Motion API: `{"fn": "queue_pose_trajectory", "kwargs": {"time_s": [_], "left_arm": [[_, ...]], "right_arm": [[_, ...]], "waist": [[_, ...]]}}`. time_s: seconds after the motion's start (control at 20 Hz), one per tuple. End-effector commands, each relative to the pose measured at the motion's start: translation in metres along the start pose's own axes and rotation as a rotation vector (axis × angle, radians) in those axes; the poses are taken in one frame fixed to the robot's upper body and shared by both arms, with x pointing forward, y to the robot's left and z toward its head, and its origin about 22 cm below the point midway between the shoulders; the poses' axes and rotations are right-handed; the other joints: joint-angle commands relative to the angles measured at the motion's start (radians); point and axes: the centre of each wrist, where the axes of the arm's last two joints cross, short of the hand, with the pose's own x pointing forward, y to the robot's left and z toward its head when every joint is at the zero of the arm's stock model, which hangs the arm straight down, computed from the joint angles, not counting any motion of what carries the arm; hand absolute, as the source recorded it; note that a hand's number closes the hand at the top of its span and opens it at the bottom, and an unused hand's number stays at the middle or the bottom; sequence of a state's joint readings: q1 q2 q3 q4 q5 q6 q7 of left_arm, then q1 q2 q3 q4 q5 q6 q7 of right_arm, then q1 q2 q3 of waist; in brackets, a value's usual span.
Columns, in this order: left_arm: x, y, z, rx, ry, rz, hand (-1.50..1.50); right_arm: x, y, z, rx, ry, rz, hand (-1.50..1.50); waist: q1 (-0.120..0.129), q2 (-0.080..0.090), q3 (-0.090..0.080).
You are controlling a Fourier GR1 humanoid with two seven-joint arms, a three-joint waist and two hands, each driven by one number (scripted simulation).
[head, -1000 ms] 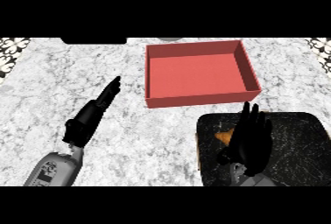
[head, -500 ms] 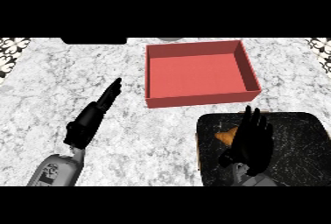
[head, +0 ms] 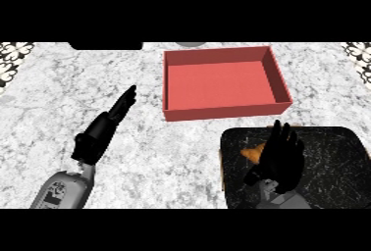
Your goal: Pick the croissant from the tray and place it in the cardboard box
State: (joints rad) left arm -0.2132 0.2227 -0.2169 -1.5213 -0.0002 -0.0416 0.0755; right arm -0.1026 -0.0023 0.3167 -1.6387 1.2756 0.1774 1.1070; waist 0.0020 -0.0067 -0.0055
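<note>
A dark tray (head: 333, 162) lies at the lower right of the marble counter. On its left part a small patch of the orange-brown croissant (head: 251, 154) shows. My right hand (head: 282, 157) hovers over the tray with its fingers straight, open, and it hides most of the croissant. The red box (head: 221, 83) stands open just beyond the tray, with nothing inside. My left hand (head: 105, 128) rests open on the left, fingers pointing up and away, well apart from tray and box.
A dark object (head: 105, 45) sits at the counter's far edge, and a grey round thing (head: 190, 43) shows behind the box. Patterned patches (head: 13, 59) mark the counter's far corners.
My right hand has sunk slightly toward the tray, covering a little less of the croissant. The left hand has not moved.
</note>
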Motion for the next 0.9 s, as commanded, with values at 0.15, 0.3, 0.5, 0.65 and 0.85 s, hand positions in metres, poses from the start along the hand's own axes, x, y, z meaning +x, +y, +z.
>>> {"fn": "queue_pose_trajectory", "kwargs": {"time_s": [0.15,0.3,0.5,0.65,0.85], "left_arm": [[0.006,0.014,0.007,0.005,-0.016,-0.004,0.00],[0.004,-0.001,0.004,-0.002,0.011,0.016,0.00],[-0.004,-0.014,-0.004,-0.005,-0.001,0.011,0.00],[0.008,0.010,-0.006,-0.003,0.005,-0.005,0.00],[0.003,-0.014,-0.013,0.011,0.002,-0.002,0.00]], "right_arm": [[-0.006,0.023,-0.015,0.008,0.138,0.083,-1.50],[-0.005,0.025,-0.019,0.012,0.152,0.118,-1.50],[-0.013,0.022,-0.032,0.024,0.156,0.107,-1.50],[-0.034,0.049,-0.020,0.056,0.141,0.100,1.50],[-0.009,0.030,-0.024,0.007,0.101,0.173,1.50]], "waist": [[0.002,0.007,0.005],[0.001,0.007,0.005],[-0.004,0.008,0.005],[-0.005,0.007,0.006],[-0.004,0.008,0.005]]}}
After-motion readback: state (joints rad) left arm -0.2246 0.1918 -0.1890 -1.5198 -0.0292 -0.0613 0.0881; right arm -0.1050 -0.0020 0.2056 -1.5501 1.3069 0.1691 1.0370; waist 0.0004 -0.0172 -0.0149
